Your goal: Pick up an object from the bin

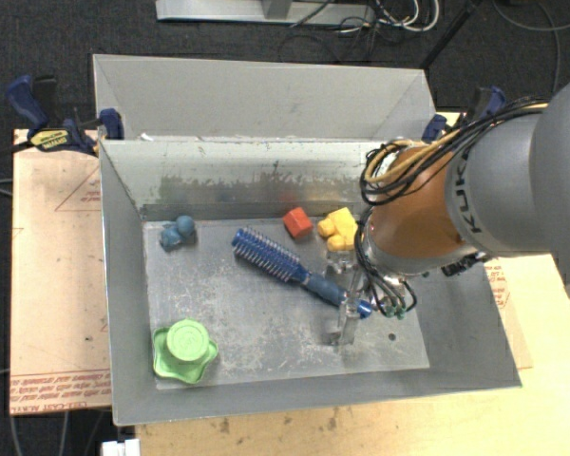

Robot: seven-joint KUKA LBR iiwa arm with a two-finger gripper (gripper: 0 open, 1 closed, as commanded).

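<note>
1. Nearest the front-left corner of the bin (123,283) lies a green cap (183,351).
2. Mid-floor, the arm (513,188) reaches in from the right, wrist bent down, jaws at the handle end of the blue brush (275,259); whether they are apart or together, I cannot tell.
3. Farther back sit an orange block (297,222), a yellow toy (339,228) and a blue lump (178,233).

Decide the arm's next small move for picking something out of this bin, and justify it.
Probably settle a little lower over the handle end of the blue hairbrush and grip there. The gripper stands at that end, the brush lies flat and diagonal on the bin floor, and the orange block and yellow piece sit apart behind it, so nothing crowds the handle.
</note>
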